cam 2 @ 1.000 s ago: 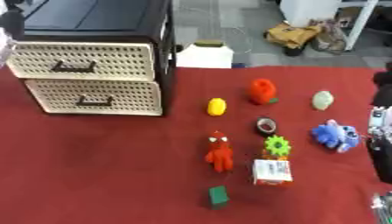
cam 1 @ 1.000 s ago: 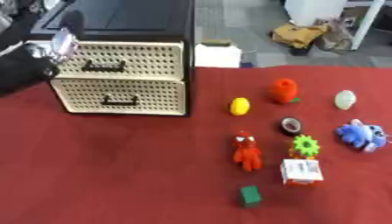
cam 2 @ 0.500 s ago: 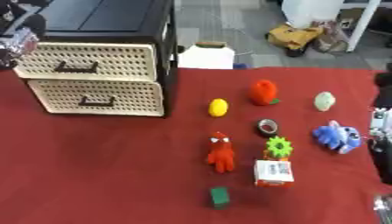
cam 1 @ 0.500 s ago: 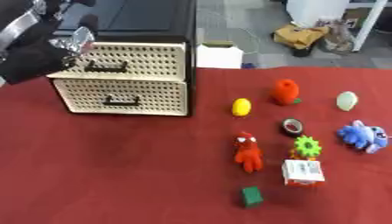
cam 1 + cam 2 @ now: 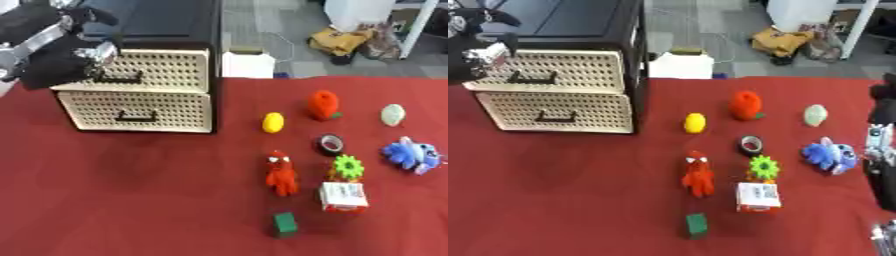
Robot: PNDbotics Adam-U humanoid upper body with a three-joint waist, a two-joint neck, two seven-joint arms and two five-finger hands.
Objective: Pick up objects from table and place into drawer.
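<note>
Left hand (image 5: pixel 61 60) at the top drawer (image 5: pixel 149 70) of the wicker drawer unit, near the tabletop's far left corner; fingers open near the black handle (image 5: pixel 118 77). Best pulled straight out, level, without shifting the unit. Right hand (image 5: pixel 881 150) at right edge, finger state unclear.

Even indoor light, soft overall blur

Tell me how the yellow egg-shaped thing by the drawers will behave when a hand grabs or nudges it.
The yellow egg-shaped thing looks smooth and rounded, so it would probably roll if nudged. It looks like a small toy, so it is likely light. Its curved sides may slip between fingers, so a grasp across its narrower middle seems safer.
</note>
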